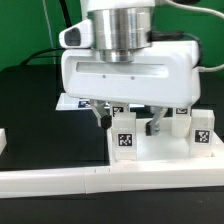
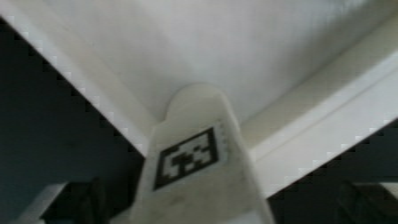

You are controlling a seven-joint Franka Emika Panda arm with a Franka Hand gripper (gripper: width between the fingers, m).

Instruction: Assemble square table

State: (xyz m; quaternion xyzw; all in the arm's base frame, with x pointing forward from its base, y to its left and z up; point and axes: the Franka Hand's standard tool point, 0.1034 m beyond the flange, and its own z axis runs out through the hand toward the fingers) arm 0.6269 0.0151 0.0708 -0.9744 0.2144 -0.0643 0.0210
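In the exterior view my gripper [image 1: 127,122] hangs low over the white square table top [image 1: 165,155]. A white leg post [image 1: 124,140] with a black-and-white tag stands upright on the top, between my fingers [image 1: 155,126]. The jaws stand apart on either side of the post, open, and nothing is held. Two more tagged leg posts [image 1: 203,128] stand to the exterior view's right. The wrist view looks along the tagged leg post [image 2: 192,155] toward the pale table top [image 2: 231,50]. Dark fingertips [image 2: 63,203] show at the frame's corners, clear of the post.
A long white rail [image 1: 50,182] lies along the front of the black table. The marker board [image 1: 68,102] lies flat behind my hand at the exterior view's left. A small white piece [image 1: 3,141] sits at the left edge.
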